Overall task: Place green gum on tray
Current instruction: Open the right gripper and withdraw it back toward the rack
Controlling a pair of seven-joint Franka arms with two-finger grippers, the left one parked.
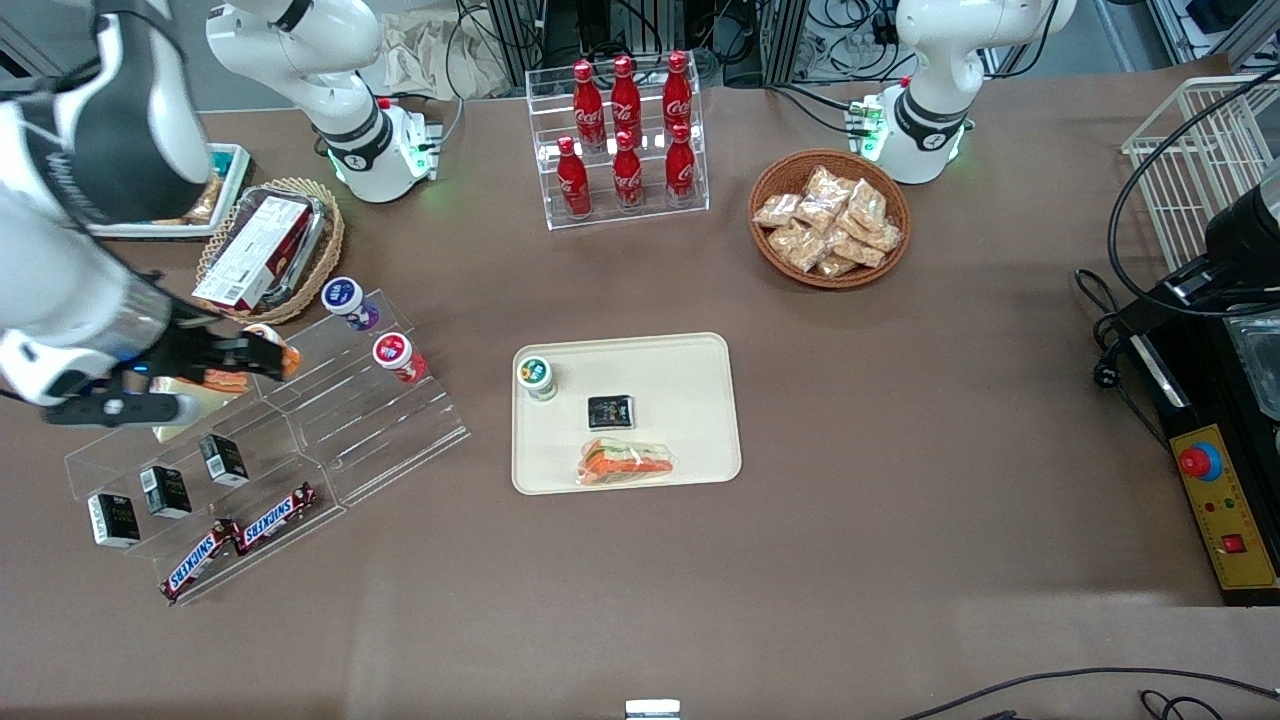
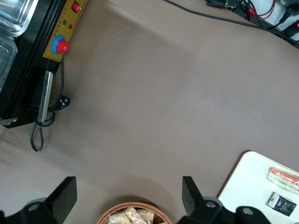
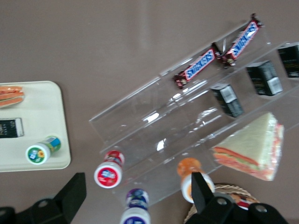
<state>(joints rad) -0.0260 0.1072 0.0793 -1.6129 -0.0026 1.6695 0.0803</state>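
The green gum (image 1: 536,377) stands upright on the cream tray (image 1: 690,370), at the corner nearest the working arm's end of the table. It also shows in the right wrist view (image 3: 41,150) on the tray (image 3: 42,107). My right gripper (image 1: 255,360) is open and empty. It hovers over the clear acrylic step rack (image 1: 380,430), well apart from the tray. In the wrist view the gripper (image 3: 138,196) has its fingers spread wide, with the orange-lidded bottle (image 3: 189,175) by one finger and a purple-lidded bottle (image 3: 136,205) between them.
A black packet (image 1: 610,411) and a wrapped sandwich (image 1: 628,463) lie on the tray. The rack holds a red-lidded bottle (image 1: 398,357), a sandwich (image 3: 252,144), black boxes (image 1: 166,490) and Snickers bars (image 1: 240,538). A cola rack (image 1: 625,140) and two baskets (image 1: 830,218) stand farther back.
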